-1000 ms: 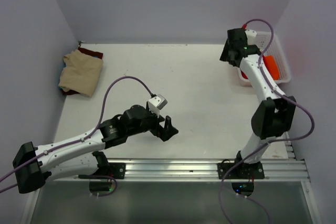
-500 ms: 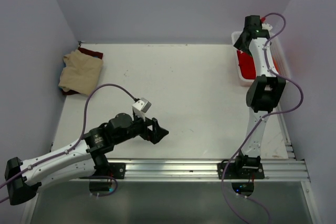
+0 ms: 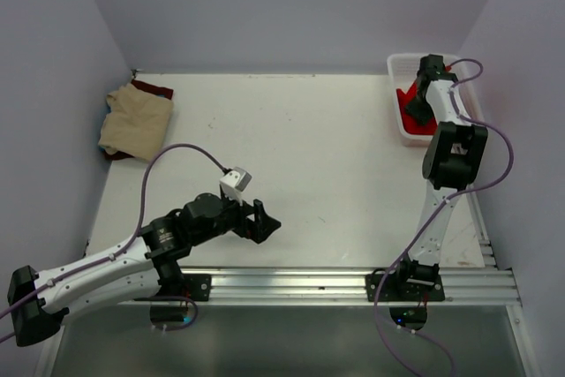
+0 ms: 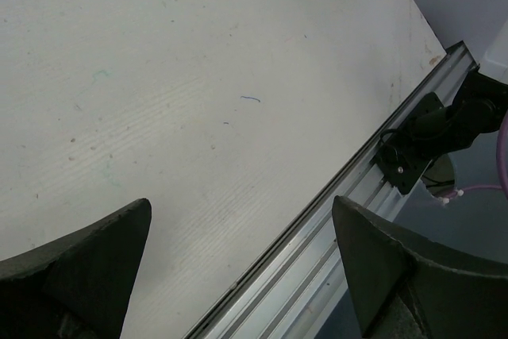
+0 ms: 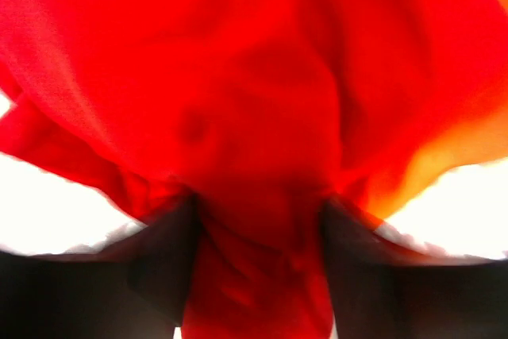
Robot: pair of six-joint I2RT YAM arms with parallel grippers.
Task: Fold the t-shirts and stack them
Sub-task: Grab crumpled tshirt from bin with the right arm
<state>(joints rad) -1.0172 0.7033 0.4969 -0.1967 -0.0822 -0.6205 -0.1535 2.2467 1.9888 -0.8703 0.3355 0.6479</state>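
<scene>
Your bench stock, as counted:
- T-shirts, at least four: one tan t-shirt (image 3: 137,125) and one dark maroon t-shirt (image 3: 159,89) at far left, and one red and one orange t-shirt (image 3: 408,115) at far right.
- White basket (image 3: 399,64), one.
- Arms, two: left arm (image 3: 115,258), right arm (image 3: 441,192).

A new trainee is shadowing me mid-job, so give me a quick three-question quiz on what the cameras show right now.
1. True or false: the left gripper holds a t-shirt.
2. The right gripper reaches into: A) the white basket B) a cardboard box C) a sink.
3. Which t-shirt lies on top at the table's far-left corner?
Key: 1 false, open and empty. 2 A, onto the red t-shirt. 3 the tan t-shirt, over the maroon t-shirt.
</scene>
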